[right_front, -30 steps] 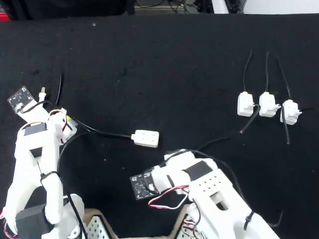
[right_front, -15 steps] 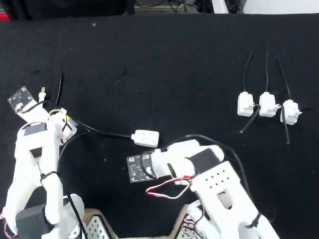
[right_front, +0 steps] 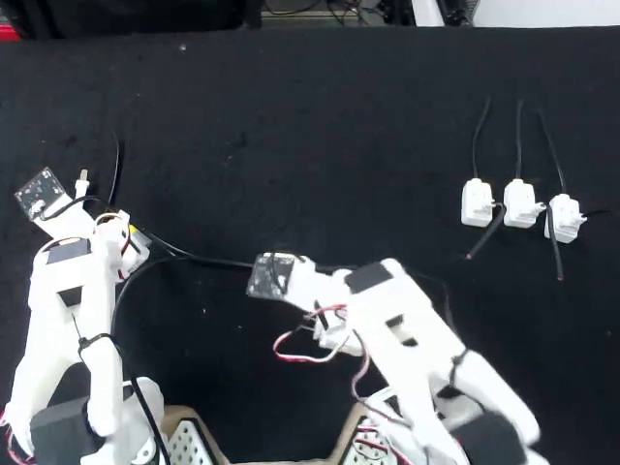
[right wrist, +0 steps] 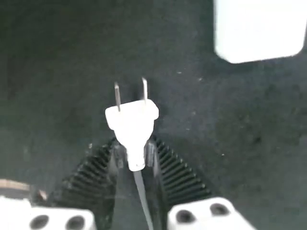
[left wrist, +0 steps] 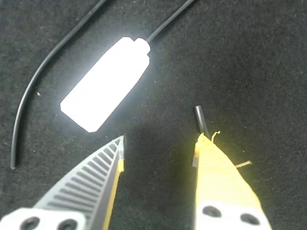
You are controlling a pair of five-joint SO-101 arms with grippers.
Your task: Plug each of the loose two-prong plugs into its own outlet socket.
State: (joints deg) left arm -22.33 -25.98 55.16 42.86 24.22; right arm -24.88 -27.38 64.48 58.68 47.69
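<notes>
My right gripper (right wrist: 132, 148) is shut on a white two-prong plug (right wrist: 132, 117), prongs pointing away from the wrist. A white socket block (right wrist: 259, 28) lies just beyond and to one side of the prongs, apart from them. In the high view the right arm's wrist (right_front: 273, 276) sits over that block, hiding most of it. My left gripper (left wrist: 158, 143) is open over the black cloth, with a white socket block (left wrist: 105, 88) and its black cord lying just past the fingertips, also seen at the far left as a small white piece (right_front: 82, 182).
Three white blocks (right_front: 520, 203) with black cords lie in a row at the right. A black cable (right_front: 194, 258) runs from the left arm toward the middle block. A loose cord end (left wrist: 199, 117) lies by the yellow finger. The cloth's far edge is bare.
The right arm swung from the table's front edge up and left, bringing its wrist over the white socket block in the middle. The left arm has stayed put.
</notes>
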